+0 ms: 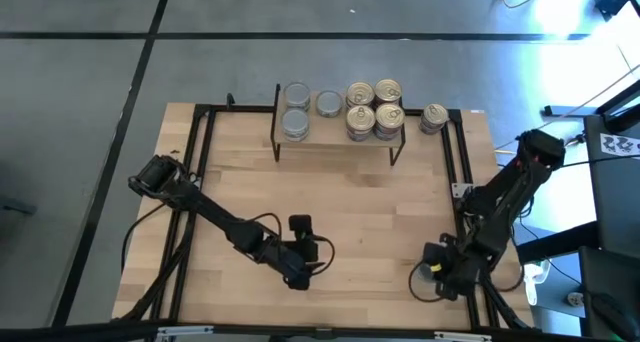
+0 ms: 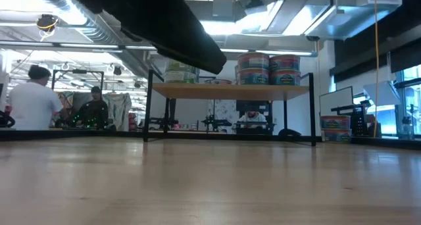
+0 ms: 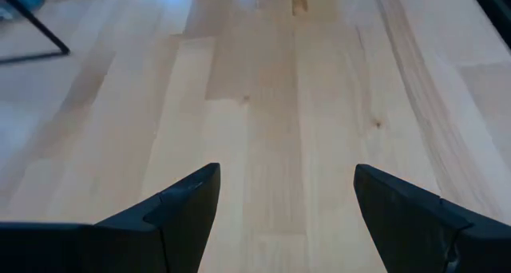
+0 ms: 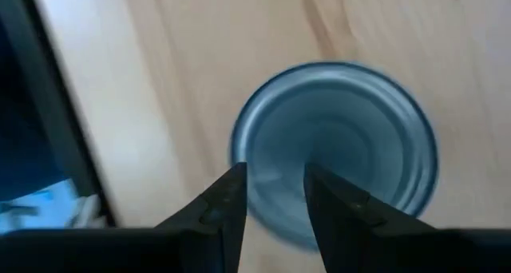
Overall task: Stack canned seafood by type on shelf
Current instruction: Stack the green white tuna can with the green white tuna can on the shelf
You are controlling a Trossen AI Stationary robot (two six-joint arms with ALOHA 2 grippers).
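The shelf [image 1: 337, 132] stands at the table's far edge. Three silver-lidded tins [image 1: 296, 122] sit on its left part, and gold-lidded tins [image 1: 374, 107] are stacked on its right part. In the low view the gold stack [image 2: 268, 68] rises higher than the silver tins [image 2: 181, 72]. Two more gold-lidded tins [image 1: 433, 117], stacked, rest on the table to the right of the shelf. My right gripper [image 4: 273, 185] points down over a silver-lidded tin [image 4: 351, 137] at the table's near right corner, fingers a narrow gap apart. My left gripper [image 3: 286, 195] is open low over bare wood near the near edge [image 1: 305, 244]. My right gripper comes from above, pointing down, with its fingertips [image 4: 231, 189] over the lid [image 4: 279, 145] of the silver tin. I cannot tell whether they touch the lid.
Black frame rails [image 1: 460, 172] run along the table's left and right sides. Bare wood [image 1: 340, 197] lies between the shelf and the two grippers. People and equipment [image 2: 36, 100] show in the room beyond the far edge.
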